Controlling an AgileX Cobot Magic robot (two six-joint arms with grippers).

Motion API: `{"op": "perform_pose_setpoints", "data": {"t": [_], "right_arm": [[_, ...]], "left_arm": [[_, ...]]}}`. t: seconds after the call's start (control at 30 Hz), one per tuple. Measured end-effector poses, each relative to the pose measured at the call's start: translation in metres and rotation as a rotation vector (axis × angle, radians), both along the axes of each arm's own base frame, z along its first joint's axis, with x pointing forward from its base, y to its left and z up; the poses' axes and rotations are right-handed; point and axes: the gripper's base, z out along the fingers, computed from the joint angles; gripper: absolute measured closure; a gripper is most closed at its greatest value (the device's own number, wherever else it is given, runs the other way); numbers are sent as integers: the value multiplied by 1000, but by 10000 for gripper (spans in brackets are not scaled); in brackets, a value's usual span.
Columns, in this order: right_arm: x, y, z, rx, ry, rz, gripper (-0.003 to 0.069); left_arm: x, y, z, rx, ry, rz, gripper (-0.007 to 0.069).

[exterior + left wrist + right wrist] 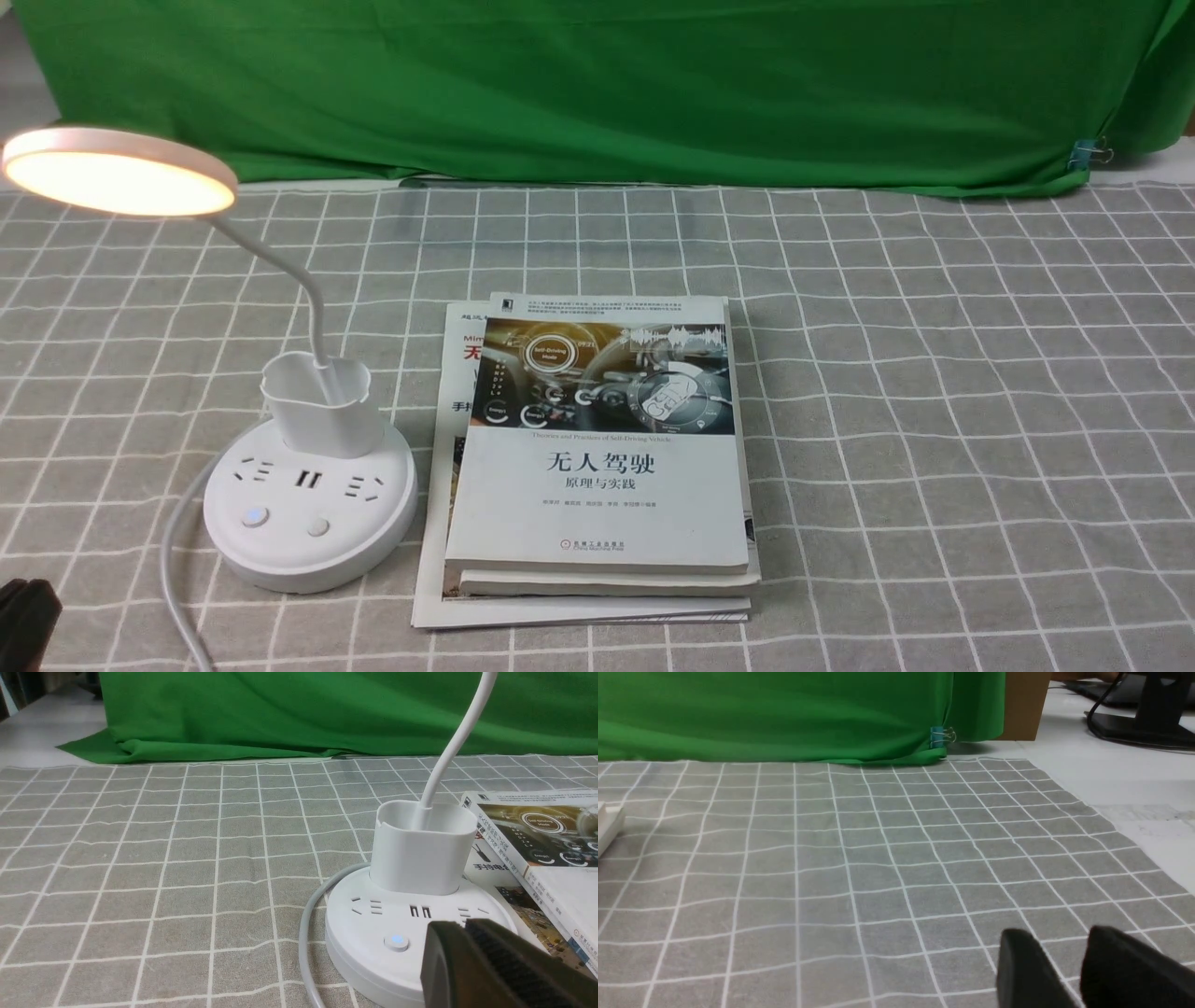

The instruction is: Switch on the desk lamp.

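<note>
The front view looks from the robot's own side, between its arms, forward and down over the bench (934,420) to the green cloth (597,84). The left wrist view faces forward too, lower and nearer the lamp (308,523), slanting across the bench, its gripper (460,926) poking into the picture. The right wrist view looks low over the bench's right part, past its gripper (1052,933). Front and left wrist views share the lamp's base and the books (597,485); front and right wrist views share the cloth's clip (1083,154).
</note>
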Motion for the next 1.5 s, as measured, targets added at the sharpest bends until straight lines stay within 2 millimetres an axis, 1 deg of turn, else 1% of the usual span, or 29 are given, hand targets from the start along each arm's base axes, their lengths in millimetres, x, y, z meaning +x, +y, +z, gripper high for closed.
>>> {"op": "perform_pose_setpoints", "data": {"t": [1.5], "right_arm": [[0, 0, 0, 0, 0, 0, 414]], "left_arm": [[0, 0, 0, 31, -2, -4, 606]]}}
